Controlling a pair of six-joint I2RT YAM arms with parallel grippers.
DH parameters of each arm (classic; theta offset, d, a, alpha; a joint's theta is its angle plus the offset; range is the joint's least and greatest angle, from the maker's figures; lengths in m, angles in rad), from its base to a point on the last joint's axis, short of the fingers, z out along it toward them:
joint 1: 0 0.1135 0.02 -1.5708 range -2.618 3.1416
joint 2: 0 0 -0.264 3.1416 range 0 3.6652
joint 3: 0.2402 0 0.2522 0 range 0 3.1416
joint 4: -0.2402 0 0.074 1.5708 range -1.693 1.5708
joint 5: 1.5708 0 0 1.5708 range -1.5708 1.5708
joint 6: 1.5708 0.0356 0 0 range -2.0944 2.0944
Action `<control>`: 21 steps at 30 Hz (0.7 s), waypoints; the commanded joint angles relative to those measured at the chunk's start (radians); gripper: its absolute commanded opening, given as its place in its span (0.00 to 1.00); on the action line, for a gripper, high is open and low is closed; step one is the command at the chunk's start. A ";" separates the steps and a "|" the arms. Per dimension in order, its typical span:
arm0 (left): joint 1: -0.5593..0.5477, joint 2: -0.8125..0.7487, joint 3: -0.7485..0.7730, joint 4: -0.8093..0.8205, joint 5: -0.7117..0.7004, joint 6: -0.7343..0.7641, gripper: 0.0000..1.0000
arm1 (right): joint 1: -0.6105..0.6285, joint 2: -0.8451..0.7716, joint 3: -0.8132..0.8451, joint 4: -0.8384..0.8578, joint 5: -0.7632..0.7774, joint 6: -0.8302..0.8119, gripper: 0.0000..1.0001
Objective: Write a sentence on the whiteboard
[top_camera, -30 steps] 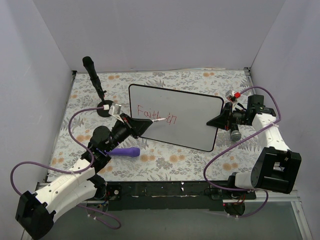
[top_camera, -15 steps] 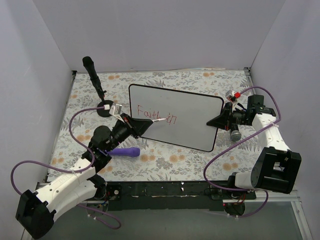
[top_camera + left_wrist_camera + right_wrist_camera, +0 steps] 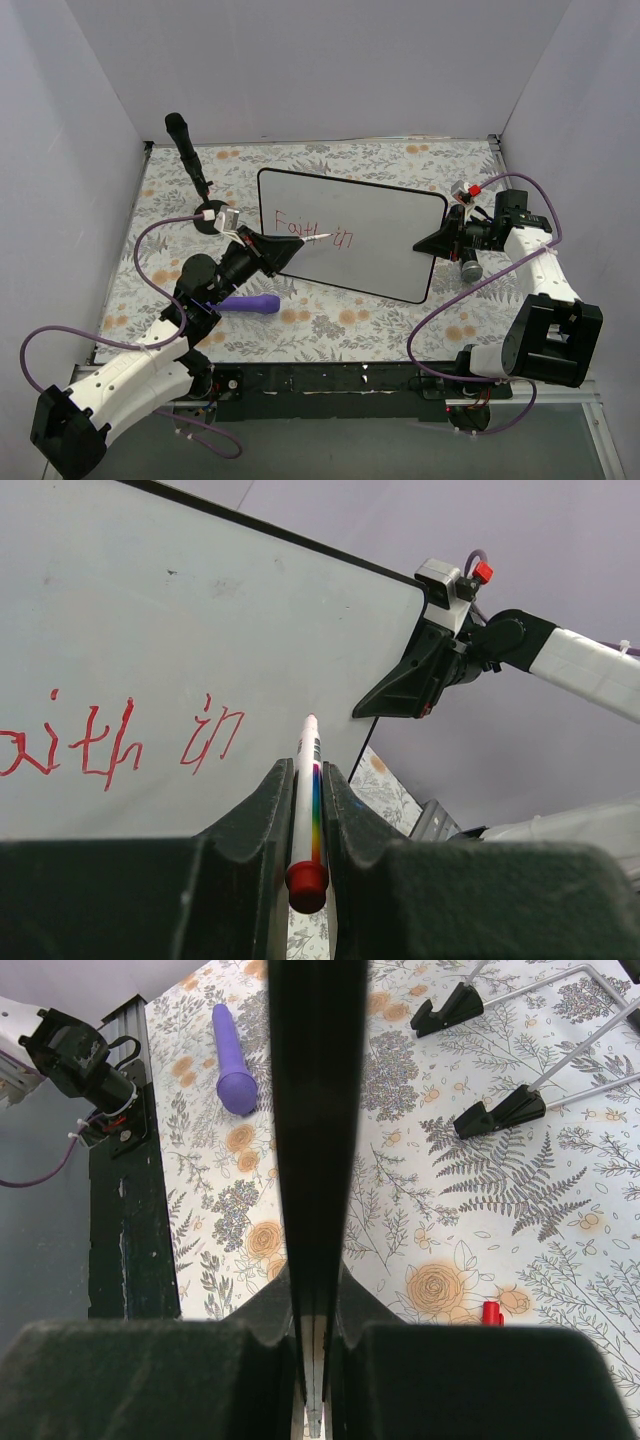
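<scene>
1. Table [image 3: 350,320] had a floral cover, with both arms reaching in from the near edge.
2. The whiteboard [image 3: 370,225] sat mid-table, slightly right of centre, with its long side running left to right. It was propped on black feet [image 3: 500,1112] with wire legs.
3. Right gripper [image 3: 432,243] was clamped tight on the whiteboard's right edge. In the right wrist view the black frame [image 3: 317,1110] ran straight down between the jaws.
4. Left gripper [image 3: 290,250] was over the board's near-left part, jaws narrow and pinching the marker [image 3: 307,790].
5. A black handle [image 3: 188,155] stood upright on a round base at far left, off the board.
6. A purple cylinder [image 3: 250,304] lay on the cover, near side of the board's left corner.
7. The sentence [image 3: 312,231] was red lettering on the left half of the board and read "Faith in".
8. The marker was white with a red rear end, its tip close by the "in". I couldn't tell whether the tip touched the board.
9. A small red piece [image 3: 491,1312] lay on the cover near the right gripper.
</scene>
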 commanded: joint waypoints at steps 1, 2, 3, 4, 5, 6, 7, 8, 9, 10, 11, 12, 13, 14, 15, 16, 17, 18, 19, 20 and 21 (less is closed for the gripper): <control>0.005 -0.009 -0.007 0.013 -0.007 0.019 0.00 | 0.008 -0.007 0.008 -0.011 0.038 -0.033 0.01; 0.005 -0.008 -0.006 0.011 -0.006 0.027 0.00 | 0.008 -0.007 0.008 -0.012 0.038 -0.033 0.01; 0.005 -0.006 -0.003 0.010 -0.006 0.029 0.00 | 0.009 -0.007 0.010 -0.012 0.038 -0.033 0.01; 0.005 -0.003 0.002 0.008 -0.004 0.032 0.00 | 0.009 -0.006 0.010 -0.012 0.038 -0.033 0.01; 0.005 0.000 0.002 0.010 -0.004 0.036 0.00 | 0.009 -0.004 0.010 -0.012 0.038 -0.031 0.01; 0.005 0.003 0.002 0.008 -0.003 0.038 0.00 | 0.009 -0.006 0.010 -0.012 0.038 -0.031 0.01; 0.004 0.009 0.005 0.010 -0.004 0.041 0.00 | 0.012 -0.004 0.010 -0.012 0.037 -0.031 0.01; 0.004 0.014 0.003 0.010 -0.003 0.043 0.00 | 0.011 -0.003 0.010 -0.012 0.037 -0.033 0.01; 0.002 0.017 0.005 0.010 -0.003 0.046 0.00 | 0.012 -0.001 0.010 -0.012 0.037 -0.031 0.01; -0.001 0.020 0.006 0.011 -0.003 0.047 0.00 | 0.012 -0.001 0.010 -0.012 0.035 -0.031 0.01; -0.005 0.030 0.012 0.011 -0.003 0.050 0.00 | 0.014 -0.001 0.010 -0.014 0.035 -0.031 0.01; -0.010 0.037 0.013 0.013 -0.003 0.055 0.00 | 0.014 -0.004 0.010 -0.012 0.034 -0.031 0.01; -0.022 0.044 0.017 0.013 -0.012 0.058 0.00 | 0.015 -0.004 0.010 -0.012 0.034 -0.031 0.01; -0.031 0.057 0.023 0.013 -0.018 0.062 0.00 | 0.015 -0.003 0.010 -0.012 0.034 -0.030 0.01; -0.047 0.064 0.028 0.016 -0.023 0.065 0.00 | 0.015 -0.004 0.010 -0.012 0.034 -0.033 0.01; -0.056 0.073 0.032 0.016 -0.030 0.075 0.00 | 0.015 -0.004 0.010 -0.012 0.032 -0.033 0.01; -0.065 0.080 0.040 0.014 -0.047 0.079 0.00 | 0.017 -0.004 0.007 -0.009 0.032 -0.033 0.01; -0.082 0.102 0.046 0.016 -0.053 0.082 0.00 | 0.015 -0.007 0.005 -0.008 0.029 -0.033 0.01; -0.091 0.113 0.052 0.016 -0.059 0.092 0.00 | 0.015 -0.007 0.004 -0.003 0.028 -0.031 0.01; -0.101 0.124 0.060 0.016 -0.078 0.096 0.00 | 0.015 -0.010 0.001 0.000 0.023 -0.028 0.01; -0.120 0.147 0.072 0.013 -0.093 0.101 0.00 | 0.015 -0.012 0.001 0.005 0.022 -0.025 0.01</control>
